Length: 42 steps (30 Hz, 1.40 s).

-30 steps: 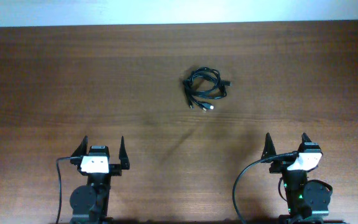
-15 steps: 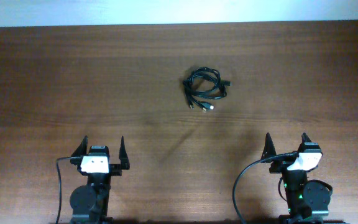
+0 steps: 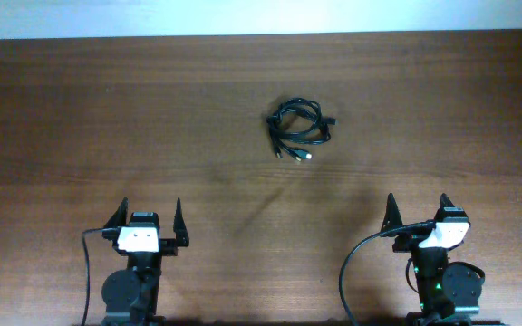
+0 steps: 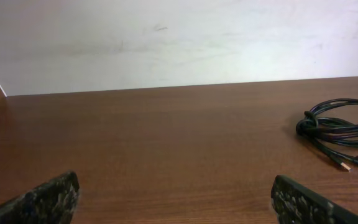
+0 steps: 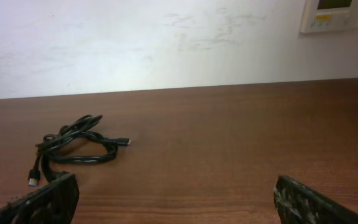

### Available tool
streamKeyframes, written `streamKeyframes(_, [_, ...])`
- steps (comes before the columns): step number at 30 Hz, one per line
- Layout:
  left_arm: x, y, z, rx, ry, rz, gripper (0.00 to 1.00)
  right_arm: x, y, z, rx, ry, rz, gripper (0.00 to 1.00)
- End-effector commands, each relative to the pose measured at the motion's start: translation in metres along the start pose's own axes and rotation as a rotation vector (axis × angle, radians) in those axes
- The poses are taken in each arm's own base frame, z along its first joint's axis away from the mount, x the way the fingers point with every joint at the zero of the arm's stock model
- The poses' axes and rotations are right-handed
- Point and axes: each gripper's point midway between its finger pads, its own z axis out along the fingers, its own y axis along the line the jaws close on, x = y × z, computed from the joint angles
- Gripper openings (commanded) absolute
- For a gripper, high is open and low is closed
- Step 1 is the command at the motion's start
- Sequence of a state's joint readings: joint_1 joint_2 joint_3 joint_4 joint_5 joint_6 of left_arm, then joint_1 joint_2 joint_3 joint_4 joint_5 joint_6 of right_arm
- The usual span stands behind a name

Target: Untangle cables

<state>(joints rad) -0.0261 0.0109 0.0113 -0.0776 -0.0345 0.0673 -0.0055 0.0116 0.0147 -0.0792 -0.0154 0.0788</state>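
The cables point(image 3: 299, 128) are thin black cords bundled in a small coil on the wooden table, beyond the middle, with plug ends poking out toward the front. The coil shows at the right edge of the left wrist view point(image 4: 344, 134) and at the left of the right wrist view point(image 5: 73, 148). My left gripper point(image 3: 147, 221) is open and empty near the front left, far from the coil. My right gripper point(image 3: 418, 210) is open and empty near the front right, also far from it. Both sets of jaws show wide apart in the wrist views, the left gripper point(image 4: 179, 199) and the right gripper point(image 5: 179, 199).
The brown wooden table point(image 3: 107, 118) runs to a white wall at the back. Thick black cables point(image 3: 356, 263) loop from the arm bases at the front edge. A wall panel point(image 5: 337, 15) hangs at the upper right of the right wrist view.
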Motion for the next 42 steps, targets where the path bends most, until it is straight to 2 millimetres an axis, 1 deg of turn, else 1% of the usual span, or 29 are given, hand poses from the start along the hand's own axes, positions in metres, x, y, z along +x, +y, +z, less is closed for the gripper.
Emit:
streamKeyframes(1, [0.001, 0.001, 0.000, -0.007, 0.002, 0.017, 0.99, 0.003, 0.001, 0.000, -0.005, 0.005, 0.004, 0.99])
streamKeyframes(22, [0.000, 0.002, 0.000, -0.014, -0.002, 0.016, 0.99, 0.003, 0.001, 0.000, -0.006, 0.002, 0.005, 0.99])
streamKeyframes(23, [-0.010, 0.006, 0.000, -0.036, -0.041, 0.014, 0.99, 0.003, 0.013, 0.000, -0.074, 0.005, 0.042, 0.99])
streamKeyframes(24, [-0.016, -0.006, -0.001, 0.032, -0.067, 0.015, 0.99, 0.003, 0.021, -0.001, -0.120, 0.012, 0.073, 0.99])
streamKeyframes(25, [-0.011, -0.018, -0.001, 0.106, -0.051, 0.017, 0.99, -0.002, 0.020, -0.001, -0.116, -0.010, 0.079, 0.99])
streamKeyframes(26, [-0.004, -0.030, -0.003, 0.173, -0.024, 0.017, 0.99, -0.006, 0.023, -0.001, -0.134, -0.022, 0.123, 0.99])
streamKeyframes(27, [-0.026, -0.032, -0.004, 0.185, -0.113, 0.022, 0.98, -0.001, 0.040, -0.004, -0.230, 0.004, 0.090, 0.99])
streamKeyframes(28, [-0.044, -0.054, -0.013, 0.310, -0.202, 0.143, 0.98, 0.002, 0.045, -0.007, -0.258, 0.039, 0.087, 0.99])
streamKeyframes(29, [-0.048, -0.056, -0.017, 0.334, -0.144, 0.163, 0.98, 0.004, 0.037, -0.010, -0.203, 0.106, 0.095, 0.99])
streamKeyframes(30, [-0.050, -0.052, -0.018, 0.325, -0.066, 0.152, 0.99, -0.006, 0.034, -0.014, -0.180, 0.122, 0.075, 0.99])
streamKeyframes(31, [-0.060, -0.051, -0.019, 0.328, -0.010, 0.146, 0.98, -0.026, 0.035, -0.017, -0.182, 0.108, 0.041, 0.99])
streamKeyframes(32, [-0.077, -0.050, -0.018, 0.334, 0.025, 0.141, 0.98, -0.048, 0.037, -0.018, -0.181, 0.087, 0.037, 0.99])
streamKeyframes(33, [-0.102, -0.051, -0.013, 0.351, 0.062, 0.127, 0.98, -0.075, 0.039, -0.019, -0.182, 0.082, 0.037, 0.99])
streamKeyframes(34, [-0.122, -0.051, -0.007, 0.366, 0.102, 0.110, 0.98, -0.099, 0.041, -0.019, -0.179, 0.109, 0.039, 0.99])
streamKeyframes(35, [-0.150, -0.054, 0.002, 0.402, 0.159, 0.095, 0.98, -0.122, 0.043, -0.015, -0.174, 0.176, 0.046, 0.99])
streamKeyframes(36, [-0.174, -0.057, 0.012, 0.433, 0.217, 0.082, 0.98, -0.139, 0.045, -0.010, -0.173, 0.259, 0.056, 0.99])
streamKeyframes(37, [-0.189, -0.057, 0.019, 0.443, 0.271, 0.073, 0.98, -0.151, 0.049, -0.007, -0.179, 0.330, 0.065, 0.99])
streamKeyframes(38, [-0.199, -0.057, 0.023, 0.446, 0.295, 0.069, 0.98, -0.163, 0.055, -0.005, -0.207, 0.381, 0.077, 0.99])
streamKeyframes(39, [-0.225, -0.057, 0.034, 0.461, 0.345, 0.058, 0.98, -0.194, 0.075, -0.001, -0.308, 0.400, 0.098, 0.99])
streamKeyframes(40, [-0.237, -0.061, 0.038, 0.486, 0.351, 0.053, 0.98, -0.219, 0.094, -0.002, -0.418, 0.377, 0.111, 0.99])
streamKeyframes(41, [-0.252, -0.062, 0.044, 0.494, 0.336, 0.053, 0.98, -0.246, 0.114, -0.010, -0.548, 0.334, 0.105, 0.99])
streamKeyframes(42, [-0.257, -0.065, 0.045, 0.511, 0.332, 0.050, 0.98, -0.261, 0.120, -0.013, -0.588, 0.301, 0.072, 0.99])
